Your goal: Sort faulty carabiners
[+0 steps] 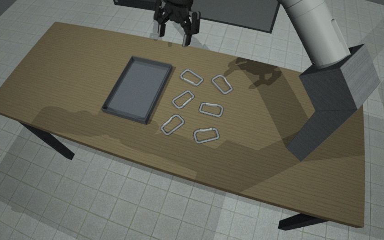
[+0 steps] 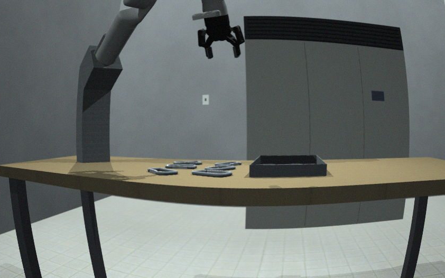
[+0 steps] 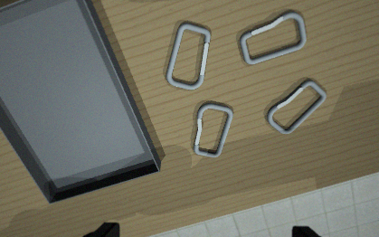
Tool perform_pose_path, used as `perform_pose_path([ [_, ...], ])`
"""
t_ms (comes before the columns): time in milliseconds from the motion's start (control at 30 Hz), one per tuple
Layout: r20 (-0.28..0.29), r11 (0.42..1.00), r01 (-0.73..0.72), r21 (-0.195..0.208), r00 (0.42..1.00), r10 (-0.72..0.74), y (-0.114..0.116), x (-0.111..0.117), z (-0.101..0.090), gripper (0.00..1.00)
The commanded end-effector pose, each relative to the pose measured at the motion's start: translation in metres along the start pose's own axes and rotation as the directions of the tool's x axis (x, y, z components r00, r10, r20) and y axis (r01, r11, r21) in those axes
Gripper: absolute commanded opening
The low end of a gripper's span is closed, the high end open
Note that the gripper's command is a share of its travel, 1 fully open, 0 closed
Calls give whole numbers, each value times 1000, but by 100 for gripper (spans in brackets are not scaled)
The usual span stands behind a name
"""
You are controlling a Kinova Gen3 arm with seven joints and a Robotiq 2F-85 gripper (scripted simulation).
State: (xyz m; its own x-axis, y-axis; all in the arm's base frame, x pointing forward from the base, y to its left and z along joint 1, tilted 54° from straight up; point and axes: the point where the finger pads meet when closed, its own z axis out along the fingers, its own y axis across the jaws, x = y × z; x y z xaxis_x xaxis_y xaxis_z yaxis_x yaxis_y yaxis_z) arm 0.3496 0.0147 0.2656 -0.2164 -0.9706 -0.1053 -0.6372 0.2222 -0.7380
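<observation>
My gripper (image 1: 174,39) (image 2: 222,55) (image 3: 204,231) is open and empty, high above the table. Six silver carabiners lie flat, apart, right of the empty grey tray (image 1: 125,116) (image 2: 288,170) (image 3: 118,86) in the top view. The top-left carabiner (image 1: 187,80) and middle-left carabiner (image 1: 187,101) (image 3: 175,54) have straight pale gates. The lower-left carabiner (image 1: 176,128) (image 3: 225,133), upper-right carabiner (image 1: 218,86), middle-right carabiner (image 1: 210,114) (image 3: 276,54) and lower-right carabiner (image 1: 208,140) (image 3: 307,113) have bent pale gates. No gate stands visibly open; which ones stick cannot be told.
The arm's dark pedestal (image 1: 330,98) (image 2: 94,131) stands at the right end of the wooden table (image 1: 262,175) in the top view. A large grey cabinet (image 2: 334,120) stands behind the table in the exterior view. The tray has raised walls.
</observation>
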Motion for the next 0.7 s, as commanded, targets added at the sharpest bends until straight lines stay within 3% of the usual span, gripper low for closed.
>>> perform_pose_path([
  [0, -21, 999, -19, 37, 1000, 20, 5, 16, 8, 100],
  [233, -21, 999, -19, 37, 1000, 20, 5, 16, 8, 100],
  [267, -33, 962, -266, 64, 963, 268, 7, 4, 6, 100],
  [400, -35, 942, -324, 82, 944, 328, 7, 4, 6, 100],
  [667, -35, 942, -324, 82, 944, 328, 7, 4, 6, 100],
])
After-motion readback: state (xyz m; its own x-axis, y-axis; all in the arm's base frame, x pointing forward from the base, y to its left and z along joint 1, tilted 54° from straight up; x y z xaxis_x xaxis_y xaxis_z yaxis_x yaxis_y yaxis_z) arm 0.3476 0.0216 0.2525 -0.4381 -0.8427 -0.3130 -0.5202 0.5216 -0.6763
